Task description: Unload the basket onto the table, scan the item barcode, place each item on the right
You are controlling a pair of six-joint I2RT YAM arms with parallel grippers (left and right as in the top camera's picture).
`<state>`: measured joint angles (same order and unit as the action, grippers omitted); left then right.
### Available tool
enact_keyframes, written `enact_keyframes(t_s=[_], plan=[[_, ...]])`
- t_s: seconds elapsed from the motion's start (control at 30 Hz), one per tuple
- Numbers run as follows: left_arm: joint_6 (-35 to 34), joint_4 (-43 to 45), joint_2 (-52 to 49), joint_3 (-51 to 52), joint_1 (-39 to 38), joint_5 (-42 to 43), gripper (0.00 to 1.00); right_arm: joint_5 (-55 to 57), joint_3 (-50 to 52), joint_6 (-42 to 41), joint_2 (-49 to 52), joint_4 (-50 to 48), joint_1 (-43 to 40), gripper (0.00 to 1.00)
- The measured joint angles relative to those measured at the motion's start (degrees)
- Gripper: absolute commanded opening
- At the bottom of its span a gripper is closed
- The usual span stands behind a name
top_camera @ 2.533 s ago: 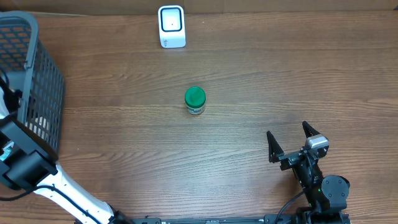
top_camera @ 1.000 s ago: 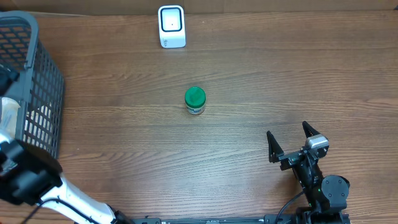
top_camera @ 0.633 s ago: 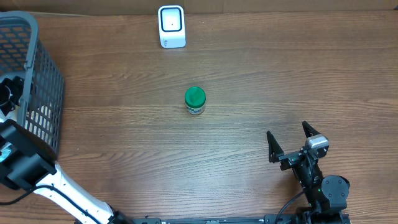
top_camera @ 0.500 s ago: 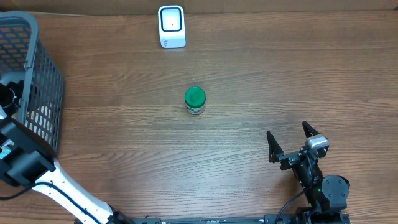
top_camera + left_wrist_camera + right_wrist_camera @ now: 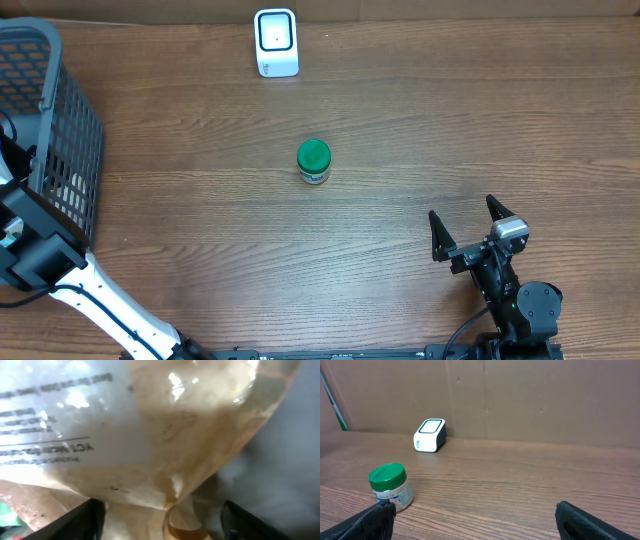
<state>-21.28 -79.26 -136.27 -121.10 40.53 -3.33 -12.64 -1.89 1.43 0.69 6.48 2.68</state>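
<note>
The item you are after is, I judge, the bag (image 5: 150, 435): a clear plastic bag with pale tan contents that fills almost all of the left wrist view. It lies inside the basket (image 5: 45, 60) at the left edge of the overhead frame, where your left arm reaches in.

Expect it to be soft and light. The film is glossy, so it can slip, and the contents will shift and sag when lifted. Take hold of a full, bulging part and not the loose film at the edge, and do not cover the printed patch in the upper left of the wrist view.

The lines of print run almost level across the frame, rising a little to the right. No barcode shows, and the view is too close to tell the long axis of the bag.

The left pincer (image 5: 160, 515) has its fingers rather wide, one at each lower corner, with the bag between them. I cannot tell whether they press it yet.

In the overhead frame a jar (image 5: 314, 161) with a green lid stands upright in the middle of the bench (image 5: 450, 110). The white scanner (image 5: 276, 42) is at the top centre, well apart from the basket. The right pincer (image 5: 462, 210) waits wide and empty at the lower right.
</note>
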Motion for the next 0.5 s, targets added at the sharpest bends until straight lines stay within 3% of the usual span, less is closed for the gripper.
enact_keyframes(t_s=[0.07,0.17,0.5], plan=[[0.7,-0.9,-0.1,0.0,0.0,-1.2,0.52,0.0,0.0,0.0,0.0,0.0,0.0,1.0],[1.4,-1.7,-0.3,0.0,0.0,-2.4,0.06,0.0,0.0,0.0,0.0,0.0,0.0,1.0],[2.0,-2.1,-0.4,-0.1,0.0,-3.0,0.04,0.0,0.0,0.0,0.0,0.0,0.0,1.0]])
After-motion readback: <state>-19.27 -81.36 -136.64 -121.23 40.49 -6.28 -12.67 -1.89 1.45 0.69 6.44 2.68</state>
